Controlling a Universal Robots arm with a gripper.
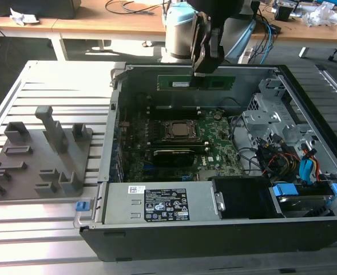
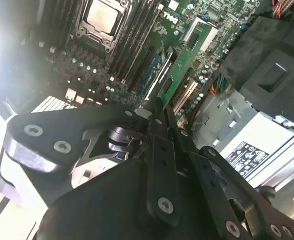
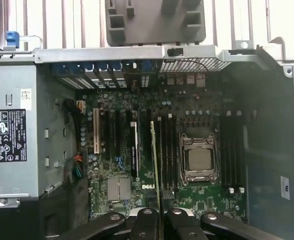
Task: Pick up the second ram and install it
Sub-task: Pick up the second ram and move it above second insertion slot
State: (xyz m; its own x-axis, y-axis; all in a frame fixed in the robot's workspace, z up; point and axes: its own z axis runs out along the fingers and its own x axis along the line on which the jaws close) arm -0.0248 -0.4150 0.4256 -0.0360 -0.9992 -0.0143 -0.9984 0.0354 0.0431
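Observation:
My gripper (image 1: 204, 67) is shut on the second ram (image 1: 195, 82), a long green stick with dark chips, held level and on edge. It hangs above the far part of the open computer case, over the motherboard (image 1: 214, 150) and beyond the CPU socket (image 1: 179, 130). In the first wrist view the ram (image 3: 155, 160) appears edge-on as a thin green line rising from between my fingertips (image 3: 149, 220), over the slots beside the CPU socket (image 3: 198, 159). In the second wrist view the ram (image 2: 182, 65) runs out from the gripper (image 2: 158, 122) above the board.
A long black bar-shaped card (image 1: 174, 154) lies near the socket. The power supply (image 1: 157, 203) sits at the case's near side. A drive cage with cables (image 1: 282, 143) fills the exterior view's right. A grey fixture tray (image 1: 42, 154) rests on the slatted table to the left.

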